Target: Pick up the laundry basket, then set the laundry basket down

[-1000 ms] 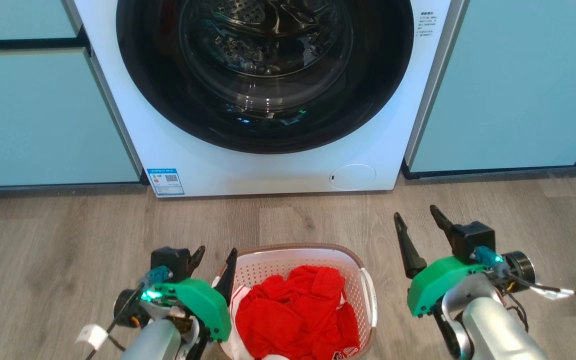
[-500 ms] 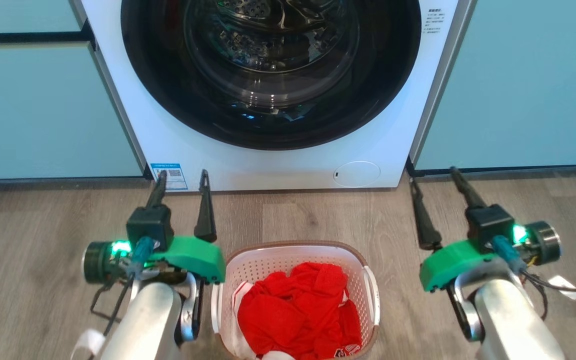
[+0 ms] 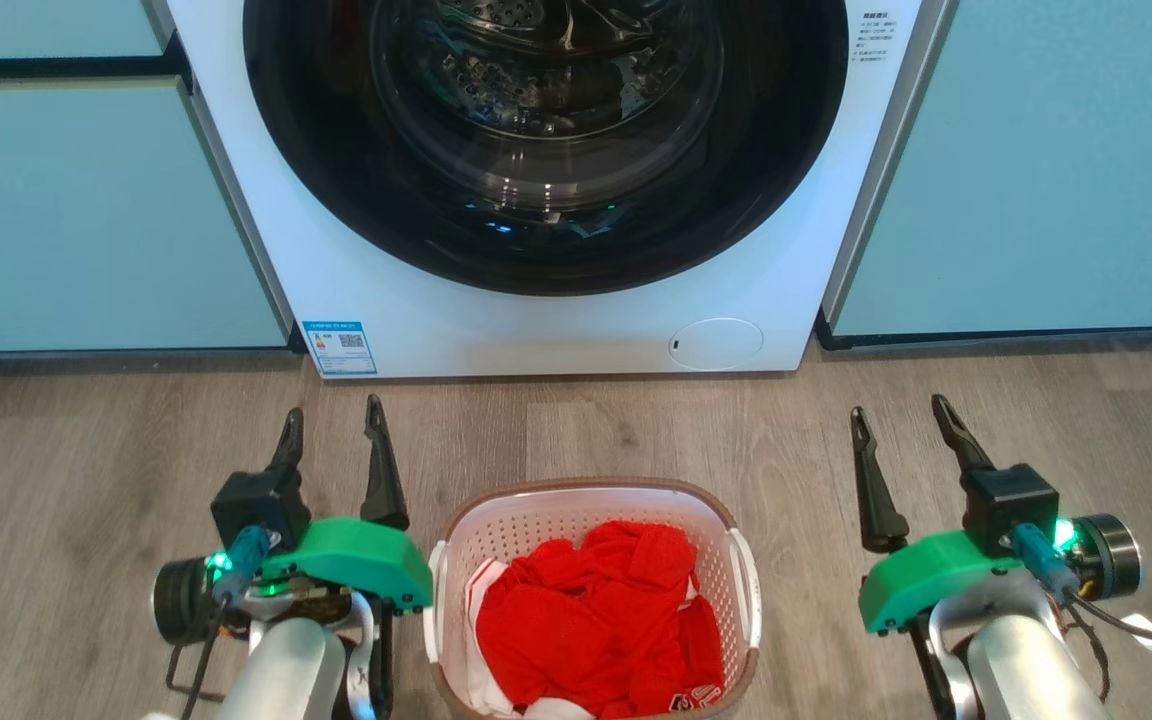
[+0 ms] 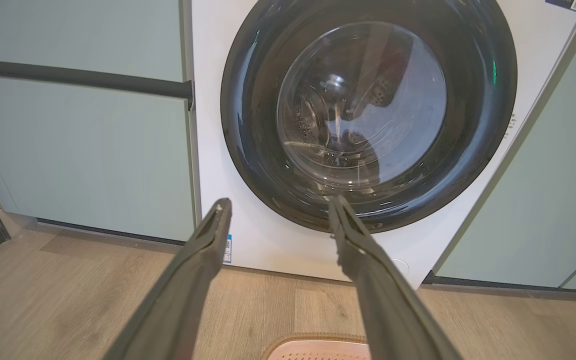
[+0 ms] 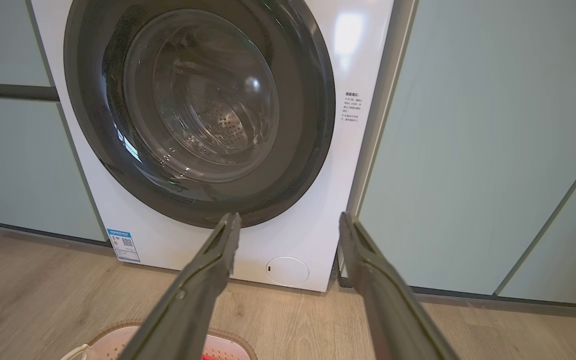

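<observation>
**Basket on floor, both grippers empty and clear of it**

The laundry basket (image 3: 576,512) stands on the wood-look floor (image 3: 86,470) in front of the washing machine (image 3: 496,335), between our two arms and touching neither. The left gripper (image 3: 332,408) is just beside its left side and the right gripper (image 3: 897,406) is further off. Both have fingers spread with nothing between them, pointing at the machine. The basket's near end is cut off by the frame edge, so it probably sits flat, but we can't confirm that.

Risks if we go for a lift:
- The long, thin fingers could slide off the smooth white side handles (image 3: 744,580). A pinch on one side only would likely tilt the basket.
- The perforated plastic walls look thin and may flex under a squeeze. The brown rim looks like the stiffer place to grip.
- The red clothes (image 3: 596,620) are piled soft and loose, about up to the rim. A tilt could spill them, or a fingertip could snag cloth instead of plastic.
- The left arm is close, so a sideways move could nudge the basket, and it should slide easily on this floor.
- The glossy dark glass door is right ahead, so fingertips would hit it if we overreach.

The basket is a rounded rectangle. The cabinets (image 3: 86,200) are flat, matte pale green.
</observation>
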Tool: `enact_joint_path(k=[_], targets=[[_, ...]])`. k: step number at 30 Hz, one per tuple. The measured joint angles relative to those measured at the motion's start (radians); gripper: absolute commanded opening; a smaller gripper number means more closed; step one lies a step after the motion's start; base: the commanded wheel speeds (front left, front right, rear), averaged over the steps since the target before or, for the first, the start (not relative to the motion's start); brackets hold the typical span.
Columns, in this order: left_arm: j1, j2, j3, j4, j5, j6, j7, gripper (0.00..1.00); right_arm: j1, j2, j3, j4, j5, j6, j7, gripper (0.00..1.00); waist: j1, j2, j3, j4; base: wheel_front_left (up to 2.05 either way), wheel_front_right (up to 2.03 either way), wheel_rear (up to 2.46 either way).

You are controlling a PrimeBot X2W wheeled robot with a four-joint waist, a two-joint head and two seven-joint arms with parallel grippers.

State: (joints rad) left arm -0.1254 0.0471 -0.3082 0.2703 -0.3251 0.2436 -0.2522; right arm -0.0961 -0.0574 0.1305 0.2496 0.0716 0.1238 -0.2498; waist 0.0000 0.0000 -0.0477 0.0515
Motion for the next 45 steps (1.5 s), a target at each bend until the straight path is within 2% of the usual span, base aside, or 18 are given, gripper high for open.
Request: enact_joint_path(k=[20, 27, 33, 39, 45], targets=[[0.000, 0.000, -0.001, 0.012, 0.001, 0.002, 0.000, 1.00, -0.001, 0.000, 0.021, -0.001, 0.000, 0.000, 0.000, 1.00, 0.0000, 0.0000, 0.006, 0.004, 0.00, 0.00, 0.00], [0.000, 0.000, -0.015, 0.081, -0.002, -0.006, 0.000, 1.00, -0.005, -0.001, 0.037, 0.034, 0.006, 0.000, 0.000, 1.00, 0.0000, 0.0000, 0.028, 0.000, 0.00, 0.00, 0.00], [-0.040, 0.000, -0.065, 0.245, -0.041, -0.016, 0.000, 1.00, -0.080, -0.019, 0.107, 0.156, 0.063, 0.000, 0.000, 1.00, 0.0000, 0.0000, 0.091, -0.003, 0.00, 0.00, 0.00], [-0.266, -0.004, -0.128, 0.457, -0.106, -0.040, 0.000, 1.00, -0.284, -0.072, 0.192, 0.302, 0.138, 0.000, 0.000, 1.00, 0.0001, 0.0000, 0.248, 0.002, 0.00, 0.00, 0.00], [-0.388, -0.011, -0.202, 0.623, -0.151, -0.064, 0.000, 1.00, -0.395, -0.083, 0.245, 0.421, 0.191, 0.000, 0.000, 1.00, 0.0002, 0.0000, 0.375, 0.004, 0.00, 0.00, 0.00]])
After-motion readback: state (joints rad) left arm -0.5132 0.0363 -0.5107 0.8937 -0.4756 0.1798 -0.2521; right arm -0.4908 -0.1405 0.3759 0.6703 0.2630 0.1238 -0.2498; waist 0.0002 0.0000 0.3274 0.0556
